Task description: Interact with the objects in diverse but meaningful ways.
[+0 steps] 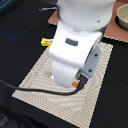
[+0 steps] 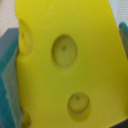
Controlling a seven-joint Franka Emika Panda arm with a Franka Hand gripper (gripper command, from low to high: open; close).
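A yellow cheese wedge (image 2: 75,55) with round holes fills almost the whole wrist view. My gripper (image 2: 65,80) stands around it. A teal finger (image 2: 7,90) presses its one side and a sliver of the other finger (image 2: 124,35) shows at the opposite side, so the gripper looks shut on the cheese. In the exterior view the white arm (image 1: 75,45) hangs over the beige woven mat (image 1: 35,80) and hides the gripper and the cheese. A yellow block with a red mark (image 1: 45,41) lies on the table just beyond the mat at the exterior view's left of the arm. Fish, tomato and pot are out of view.
A beige bowl (image 1: 122,17) stands on a brown board (image 1: 112,30) at the back of the exterior view's right. A black cable (image 1: 35,90) runs across the mat's front. A small orange bit (image 1: 75,84) peeks out under the arm. A black table surrounds the mat.
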